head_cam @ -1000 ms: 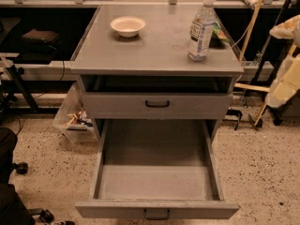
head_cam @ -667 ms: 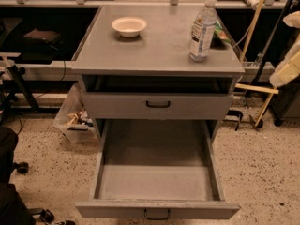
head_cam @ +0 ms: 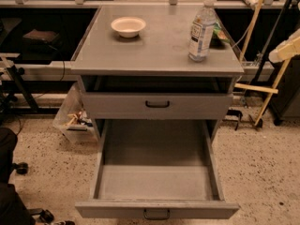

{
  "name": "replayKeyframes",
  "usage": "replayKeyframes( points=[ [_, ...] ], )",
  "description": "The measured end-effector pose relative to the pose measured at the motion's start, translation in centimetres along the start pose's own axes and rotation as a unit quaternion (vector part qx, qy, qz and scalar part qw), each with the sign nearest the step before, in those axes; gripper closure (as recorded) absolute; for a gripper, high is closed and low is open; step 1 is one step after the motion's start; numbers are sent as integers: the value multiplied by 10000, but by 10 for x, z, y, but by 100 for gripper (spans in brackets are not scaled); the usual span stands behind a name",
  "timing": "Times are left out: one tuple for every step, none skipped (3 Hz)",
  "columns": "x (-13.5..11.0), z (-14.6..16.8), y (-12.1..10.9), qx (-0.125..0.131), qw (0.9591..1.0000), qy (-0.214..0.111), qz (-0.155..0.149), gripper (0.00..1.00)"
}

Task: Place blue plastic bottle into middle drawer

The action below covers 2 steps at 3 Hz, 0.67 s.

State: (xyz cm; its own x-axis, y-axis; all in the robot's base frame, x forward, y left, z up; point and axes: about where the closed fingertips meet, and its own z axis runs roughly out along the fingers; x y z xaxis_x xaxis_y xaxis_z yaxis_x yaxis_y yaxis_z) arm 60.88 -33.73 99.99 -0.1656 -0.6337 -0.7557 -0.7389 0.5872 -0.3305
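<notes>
Blue plastic bottle (head_cam: 201, 29) is not in the gripper (head_cam: 282, 52) yet. The gripper is at the far right edge of the scene, well apart from the bottle and about as high as it. Only a pale bit of it shows. I cannot tell if it is gripping or let go, but nothing can be seen in it. The arm behind it goes off the right side, so its bend is hidden. It looks like it comes in from the right above table height. That side is a good way in, I think, because the bottle is near that edge.

The bottle stands upright on the grey cabinet top (head_cam: 154, 50), at the right side, with its white cap up. A green snack bag (head_cam: 220, 33) lies just behind it, a bit to the right. A small bowl (head_cam: 128, 26) sits far over on the left, so it is not in the way.

Below the top is a closed grey drawer (head_cam: 157, 104) with a black handle. Under that, the middle drawer (head_cam: 157, 209) is pulled all the way out toward the near side. Its flat floor is bare, so there is lots of room for the bottle.

I think the job is only at the start. The gripper must go to the bottle first, and take care not to knock it over or catch the green bag.
</notes>
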Motion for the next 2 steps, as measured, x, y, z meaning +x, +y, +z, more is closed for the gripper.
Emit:
replayKeyframes(
  points=[
    [-8,23,-13,-25,9987,-505,36,0],
    [-8,25,-13,-35,9986,-530,47,0]
  ],
)
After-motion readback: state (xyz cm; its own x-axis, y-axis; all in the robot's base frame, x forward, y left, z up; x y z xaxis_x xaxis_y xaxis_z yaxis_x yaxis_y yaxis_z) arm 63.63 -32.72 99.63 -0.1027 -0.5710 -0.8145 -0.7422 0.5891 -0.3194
